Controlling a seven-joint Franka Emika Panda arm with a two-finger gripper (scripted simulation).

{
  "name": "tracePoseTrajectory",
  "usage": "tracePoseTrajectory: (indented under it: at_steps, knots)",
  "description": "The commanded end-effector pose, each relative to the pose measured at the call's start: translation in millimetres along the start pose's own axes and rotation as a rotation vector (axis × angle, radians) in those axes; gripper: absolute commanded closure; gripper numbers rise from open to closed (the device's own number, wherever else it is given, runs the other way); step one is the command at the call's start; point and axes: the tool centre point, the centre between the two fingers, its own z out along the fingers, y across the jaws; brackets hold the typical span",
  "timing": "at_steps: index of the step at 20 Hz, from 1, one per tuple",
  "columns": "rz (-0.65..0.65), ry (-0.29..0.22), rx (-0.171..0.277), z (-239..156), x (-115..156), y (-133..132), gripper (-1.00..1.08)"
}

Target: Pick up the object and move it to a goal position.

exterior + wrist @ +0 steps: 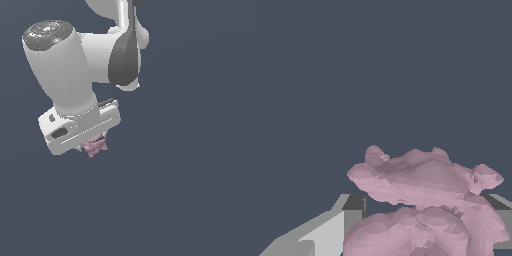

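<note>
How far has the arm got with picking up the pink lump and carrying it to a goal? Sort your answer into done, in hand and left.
Done: the gripper has closed around the pale pink knobbly lump; in the wrist view the lump sits between the fingers.
In hand: holding it under the white hand.
Left: the move to the goal. No goal marker shows, so remaining travel cannot be judged.

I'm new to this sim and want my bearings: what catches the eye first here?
The big white gripper stands out in the upper part of the exterior view's left, against a plain dark blue-grey backdrop. A tiny pink knobbly clump sits between its fingers; in the wrist view that clump looms large.
</note>
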Motion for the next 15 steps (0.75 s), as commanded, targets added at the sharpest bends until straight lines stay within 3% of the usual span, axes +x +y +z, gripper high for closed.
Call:
tracePoseTrajectory:
  at_steps: [1, 15]
  knots:
    - [-0.001, -0.001, 0.001, -14.8, -5.0, 11.5, 1.08]
    - [-0.001, -0.001, 0.001, -43.7, -13.0, 35.9, 1.08]
